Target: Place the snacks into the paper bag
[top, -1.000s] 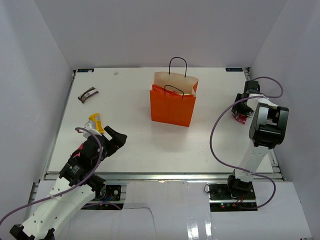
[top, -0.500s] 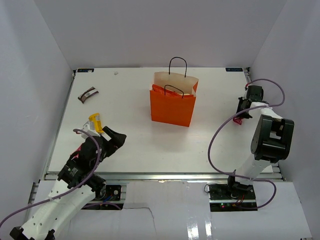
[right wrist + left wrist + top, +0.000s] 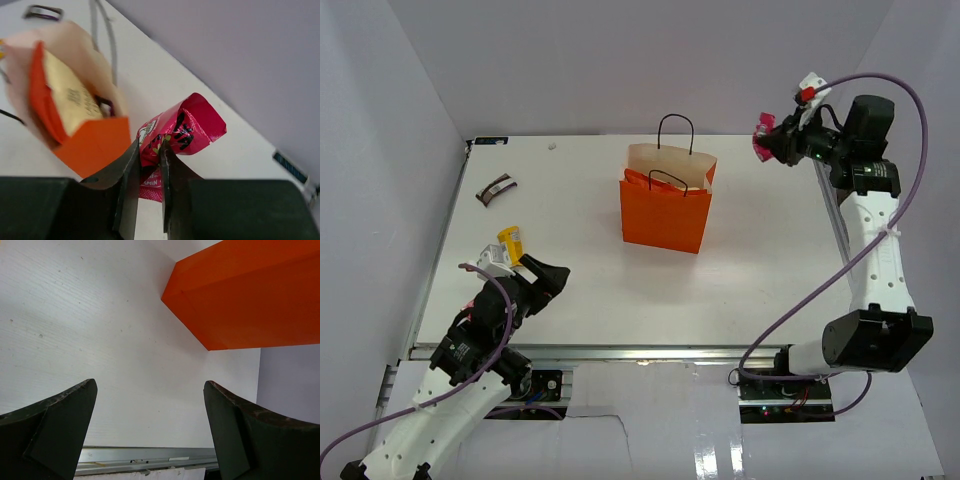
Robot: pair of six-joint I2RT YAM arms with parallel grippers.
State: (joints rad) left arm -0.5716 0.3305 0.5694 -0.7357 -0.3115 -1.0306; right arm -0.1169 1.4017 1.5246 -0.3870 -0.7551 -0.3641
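The orange paper bag stands upright at the table's back middle, its mouth open and two black loop handles up. A crisp packet stands inside it. My right gripper hangs high to the right of the bag, shut on a small magenta snack packet that sticks out beyond the fingertips. My left gripper is open and empty low over the front left of the table, pointing at the bag. A small yellow packet lies beside it. A dark brown bar lies at the far left.
White walls close the table on the left, back and right. A metal rail runs along the near edge. The right arm's purple cable loops over the table's right side.
My right gripper shut on the magenta packet at the table's right edge and lifted it up and back, now high beside the bag. The left arm has barely shifted.
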